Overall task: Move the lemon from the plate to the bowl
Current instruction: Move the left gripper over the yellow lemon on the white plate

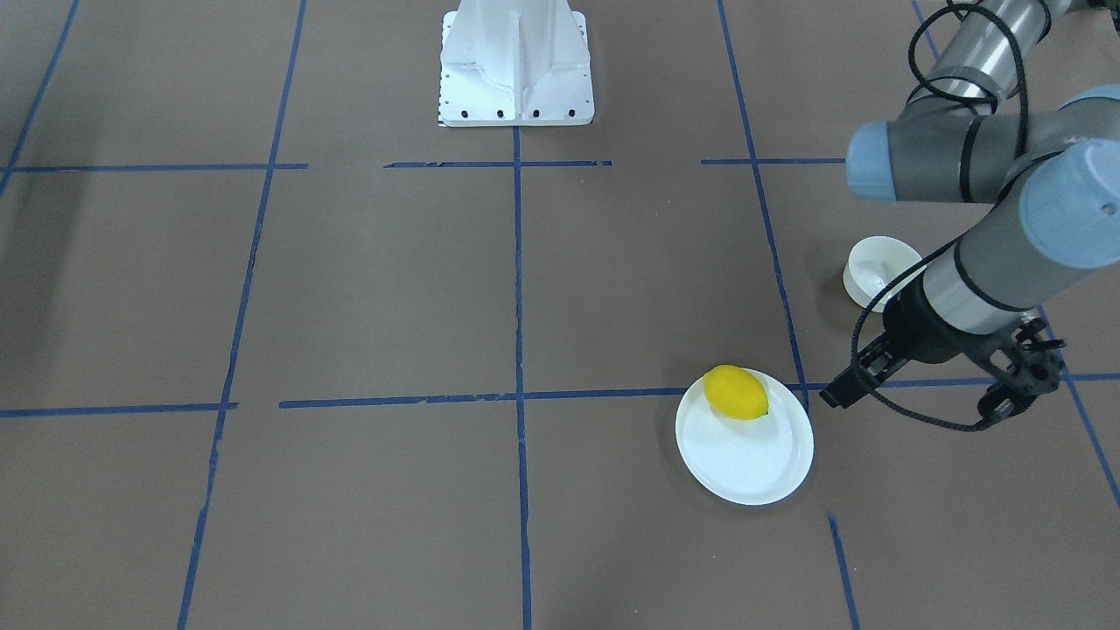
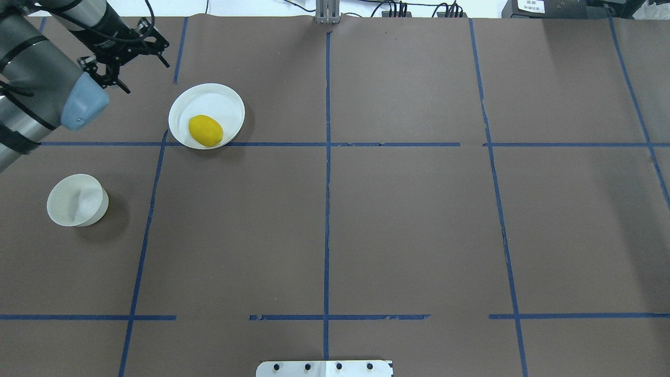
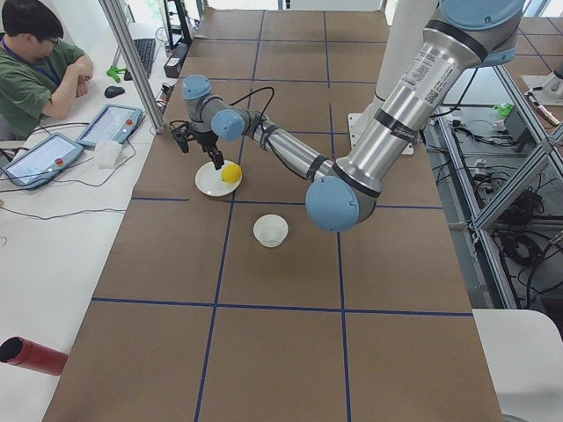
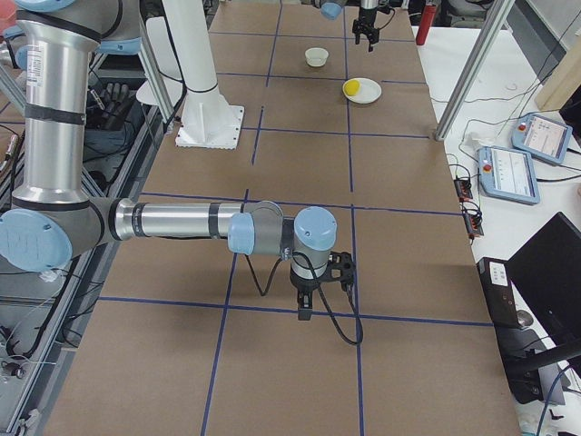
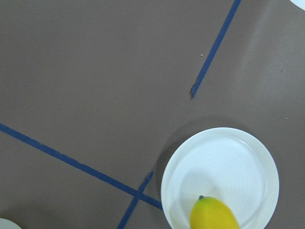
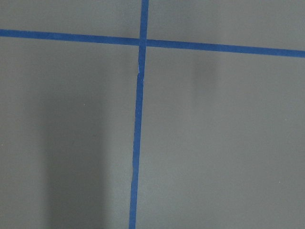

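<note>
The yellow lemon [image 1: 736, 392] [image 2: 205, 130] lies on the flat white plate [image 1: 752, 468] [image 2: 209, 99], at the rim nearest the robot. The wrist view shows the lemon [image 5: 213, 215] at the bottom edge of the plate [image 5: 224, 162]. The small white bowl [image 1: 875, 267] [image 2: 70, 201] stands empty, apart from the plate and nearer the robot. My left gripper [image 1: 923, 398] [image 2: 146, 77] is open and empty, above the table beside the plate. My right gripper [image 4: 309, 309] shows only in the exterior right view, over bare table far from the dishes; it is open and empty.
The white robot base [image 1: 516, 70] stands at the middle of one table edge. Blue tape lines cross the brown table [image 2: 408, 220]. A seated operator [image 3: 35, 70], pendants [image 3: 110, 123] and a metal post [image 3: 132, 61] are along the far side. A red cylinder [image 3: 31, 354] lies off the corner.
</note>
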Action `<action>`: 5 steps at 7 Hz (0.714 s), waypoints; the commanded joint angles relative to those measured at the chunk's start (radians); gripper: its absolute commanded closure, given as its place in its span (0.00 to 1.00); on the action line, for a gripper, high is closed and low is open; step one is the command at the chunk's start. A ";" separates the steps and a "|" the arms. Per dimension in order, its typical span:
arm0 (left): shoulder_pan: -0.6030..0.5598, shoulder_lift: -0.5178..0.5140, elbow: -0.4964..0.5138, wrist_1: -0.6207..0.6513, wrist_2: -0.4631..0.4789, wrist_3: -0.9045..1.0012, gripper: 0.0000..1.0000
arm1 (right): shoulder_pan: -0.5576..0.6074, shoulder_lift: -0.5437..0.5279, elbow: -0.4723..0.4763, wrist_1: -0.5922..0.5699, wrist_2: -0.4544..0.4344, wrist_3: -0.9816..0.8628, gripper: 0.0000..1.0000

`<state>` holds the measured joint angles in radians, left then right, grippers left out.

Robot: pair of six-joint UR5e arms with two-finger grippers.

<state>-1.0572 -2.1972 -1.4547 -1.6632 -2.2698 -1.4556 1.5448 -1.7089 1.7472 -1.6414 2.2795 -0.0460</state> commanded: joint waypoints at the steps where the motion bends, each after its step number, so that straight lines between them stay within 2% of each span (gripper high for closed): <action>1: 0.069 -0.099 0.118 -0.012 0.003 -0.191 0.00 | 0.000 0.000 0.000 0.000 0.000 0.000 0.00; 3: 0.123 -0.151 0.225 -0.080 0.073 -0.276 0.00 | 0.000 0.000 0.000 0.000 0.000 0.000 0.00; 5: 0.143 -0.138 0.243 -0.081 0.076 -0.276 0.00 | 0.000 0.000 0.000 0.000 0.000 0.000 0.00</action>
<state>-0.9267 -2.3380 -1.2261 -1.7386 -2.2003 -1.7245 1.5447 -1.7088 1.7472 -1.6414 2.2795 -0.0460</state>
